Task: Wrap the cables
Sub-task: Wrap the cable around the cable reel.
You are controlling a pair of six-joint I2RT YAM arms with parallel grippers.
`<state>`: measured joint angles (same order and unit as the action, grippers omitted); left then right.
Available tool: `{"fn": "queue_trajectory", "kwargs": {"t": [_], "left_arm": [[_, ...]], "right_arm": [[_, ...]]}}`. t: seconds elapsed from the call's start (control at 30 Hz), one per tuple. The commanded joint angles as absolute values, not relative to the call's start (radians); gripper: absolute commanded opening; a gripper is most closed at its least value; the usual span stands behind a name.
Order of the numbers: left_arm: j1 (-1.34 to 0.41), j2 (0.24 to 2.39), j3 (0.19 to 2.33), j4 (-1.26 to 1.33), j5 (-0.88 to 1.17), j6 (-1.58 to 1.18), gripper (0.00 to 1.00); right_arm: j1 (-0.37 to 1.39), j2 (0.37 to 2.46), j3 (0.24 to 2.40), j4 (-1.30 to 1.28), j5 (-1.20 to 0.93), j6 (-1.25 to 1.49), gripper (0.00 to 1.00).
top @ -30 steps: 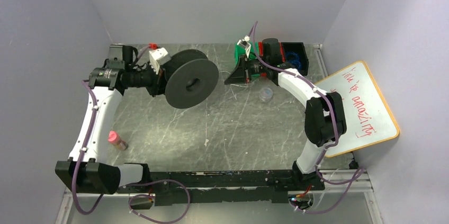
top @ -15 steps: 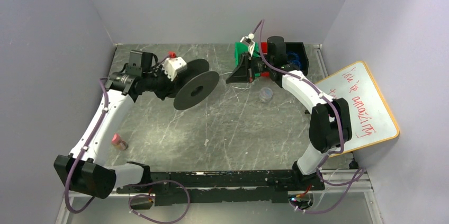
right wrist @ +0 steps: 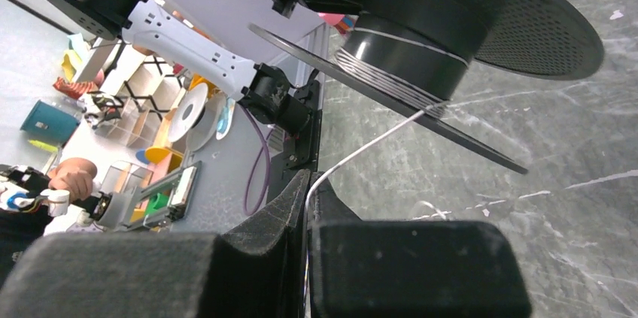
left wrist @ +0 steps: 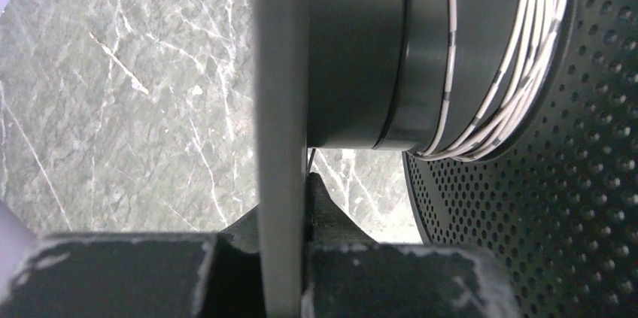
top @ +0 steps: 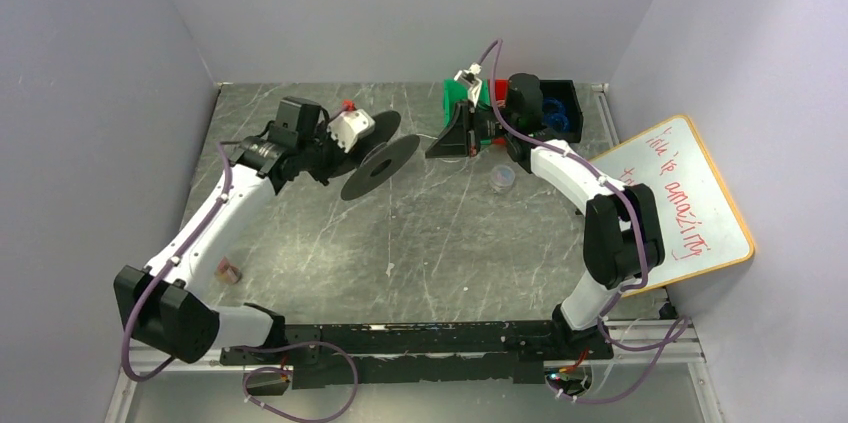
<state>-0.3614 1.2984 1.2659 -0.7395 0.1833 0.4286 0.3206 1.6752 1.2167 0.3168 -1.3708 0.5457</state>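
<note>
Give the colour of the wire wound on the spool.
The wire is whitish with short dark bands; the left wrist view shows it best.

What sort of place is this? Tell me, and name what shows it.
Likely a robotics lab cell: a left arm and right arm bolted to a stone-patterned table, plain walls around it, a whiteboard leaning alongside.

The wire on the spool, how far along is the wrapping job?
Done: several turns of wire lie around the spool hub. In hand: left fingers clamp its rim; right fingers pinch the strand feeding it. Left: a loose curl on the table suggests more to wind.
</note>
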Motion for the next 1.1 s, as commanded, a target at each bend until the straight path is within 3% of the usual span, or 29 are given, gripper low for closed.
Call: {"fn": "queue_trajectory", "kwargs": {"t": [0.0,0.2,0.63,1.07], "left_arm": [[-0.398,1.315,1.278,-0.666,-0.013,0.379,0.02],[-0.462,1.353,1.282,-0.655,-0.165,0.366,0.02],[-0.521,1.485,1.363,-0.665,-0.418,0.247,0.02],[-0.518,1.557,1.460,-0.736,-0.451,0.117,0.02]], "right_arm": [[0.334,1.629,1.217,0.444,-1.439,0.607,0.05],[0.355,1.600,1.221,0.397,-1.423,0.561,0.00],[0.426,1.552,1.253,0.216,-1.384,0.391,0.01],[0.501,1.545,1.276,0.107,-1.347,0.283,0.07]]}}
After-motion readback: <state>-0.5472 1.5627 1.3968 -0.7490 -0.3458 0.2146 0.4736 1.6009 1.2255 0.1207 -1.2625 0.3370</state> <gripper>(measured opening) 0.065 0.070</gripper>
